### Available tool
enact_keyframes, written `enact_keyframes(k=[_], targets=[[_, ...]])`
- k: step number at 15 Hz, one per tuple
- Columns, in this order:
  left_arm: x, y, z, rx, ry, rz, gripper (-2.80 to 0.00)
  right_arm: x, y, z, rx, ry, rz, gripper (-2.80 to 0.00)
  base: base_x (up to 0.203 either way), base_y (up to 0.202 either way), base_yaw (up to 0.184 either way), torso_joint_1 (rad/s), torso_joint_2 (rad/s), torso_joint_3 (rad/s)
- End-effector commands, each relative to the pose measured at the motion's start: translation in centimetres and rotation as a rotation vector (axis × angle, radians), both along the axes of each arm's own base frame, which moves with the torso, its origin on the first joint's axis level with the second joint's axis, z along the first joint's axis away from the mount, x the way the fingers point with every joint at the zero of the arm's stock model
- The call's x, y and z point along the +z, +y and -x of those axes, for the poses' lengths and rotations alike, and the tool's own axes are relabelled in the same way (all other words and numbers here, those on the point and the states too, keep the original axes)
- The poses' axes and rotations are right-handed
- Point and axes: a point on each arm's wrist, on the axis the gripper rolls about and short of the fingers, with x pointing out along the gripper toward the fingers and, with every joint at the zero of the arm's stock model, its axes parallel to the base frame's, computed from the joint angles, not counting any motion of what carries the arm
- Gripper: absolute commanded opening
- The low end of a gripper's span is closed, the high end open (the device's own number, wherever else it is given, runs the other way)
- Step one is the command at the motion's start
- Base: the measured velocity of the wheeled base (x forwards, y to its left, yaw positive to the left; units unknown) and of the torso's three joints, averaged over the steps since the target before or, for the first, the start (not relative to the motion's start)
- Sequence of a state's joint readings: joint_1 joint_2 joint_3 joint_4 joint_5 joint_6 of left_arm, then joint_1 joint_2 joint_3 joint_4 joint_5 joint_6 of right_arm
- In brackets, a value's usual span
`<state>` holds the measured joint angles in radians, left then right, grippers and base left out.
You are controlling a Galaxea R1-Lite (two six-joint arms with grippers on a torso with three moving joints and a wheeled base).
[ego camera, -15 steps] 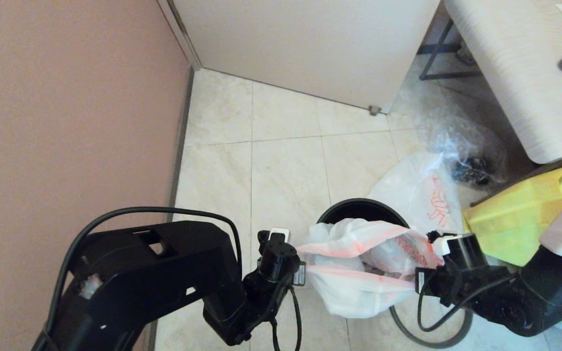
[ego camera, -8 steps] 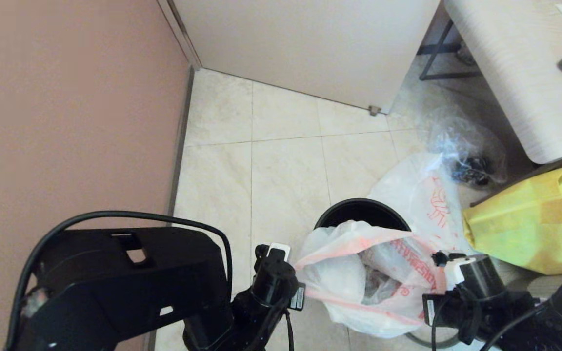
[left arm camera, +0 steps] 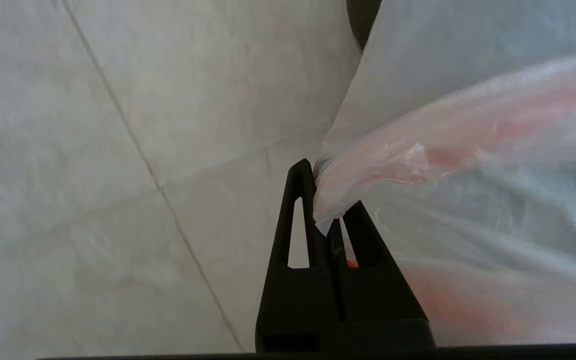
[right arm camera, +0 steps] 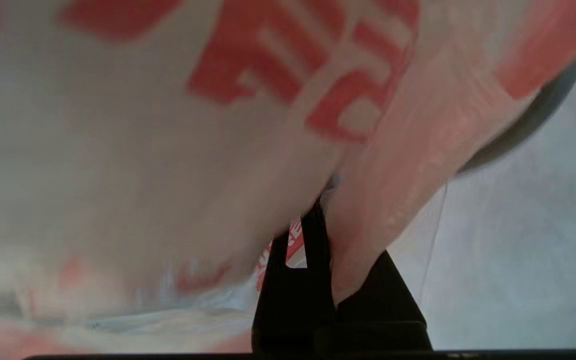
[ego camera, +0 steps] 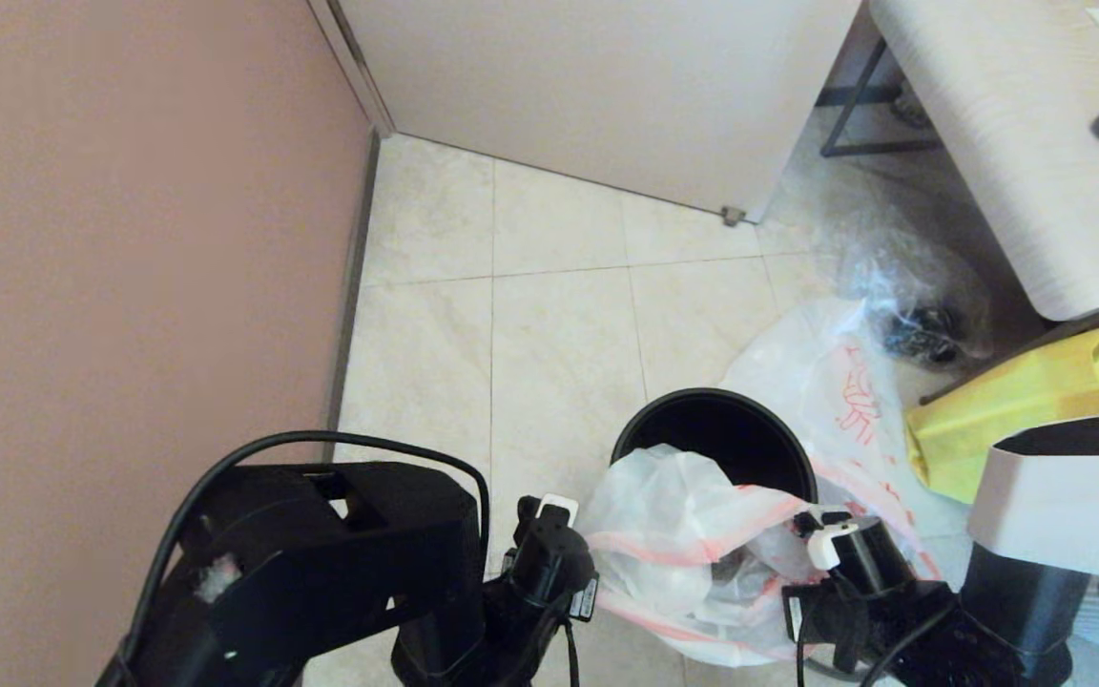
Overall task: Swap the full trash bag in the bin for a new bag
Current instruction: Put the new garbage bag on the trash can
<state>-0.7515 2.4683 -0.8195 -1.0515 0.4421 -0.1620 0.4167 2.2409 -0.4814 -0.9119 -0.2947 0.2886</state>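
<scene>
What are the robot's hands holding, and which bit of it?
Both hold the full trash bag by its pink rim band. The left gripper pinches one side of the band, the right gripper the opposite side.

The black right claw (right arm camera: 325,235) pinches the pink-red rim band of the thin translucent white plastic bag with red print (right arm camera: 168,125); a dark grey hoop (right arm camera: 528,125) curves behind it.

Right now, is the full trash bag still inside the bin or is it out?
Out. The full trash bag hangs in front of the bin, whose black inside shows bare, held by the left gripper and right gripper shut on its rim.
</scene>
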Motion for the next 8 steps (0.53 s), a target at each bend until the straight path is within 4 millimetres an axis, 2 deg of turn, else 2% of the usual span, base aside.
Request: enact_keyframes(k=[1, 5, 8], targets=[[-0.3, -0.5, -1.2, 0.011, -0.024, 0.003, -2.8, -0.7, -0.4, -0.8, -0.018, -0.02, -0.001, -2.8, 0.0, 0.0, 0.0, 0.0, 0.0, 0.0], [1.6, -1.5, -4.9, 0.107, -0.089, 0.002, -2.8, 0.8, -2.1, -3.1, -0.049, -0.176, 0.001, -2.8, 0.0, 0.0, 0.0, 0.0, 0.0, 0.0], [1.5, -1.7, -5.9, 0.181, -0.116, -0.032, -2.8, 1.4, -2.8, -3.8, -0.082, -0.214, 0.02, -2.8, 0.0, 0.0, 0.0, 0.0, 0.0, 0.0]])
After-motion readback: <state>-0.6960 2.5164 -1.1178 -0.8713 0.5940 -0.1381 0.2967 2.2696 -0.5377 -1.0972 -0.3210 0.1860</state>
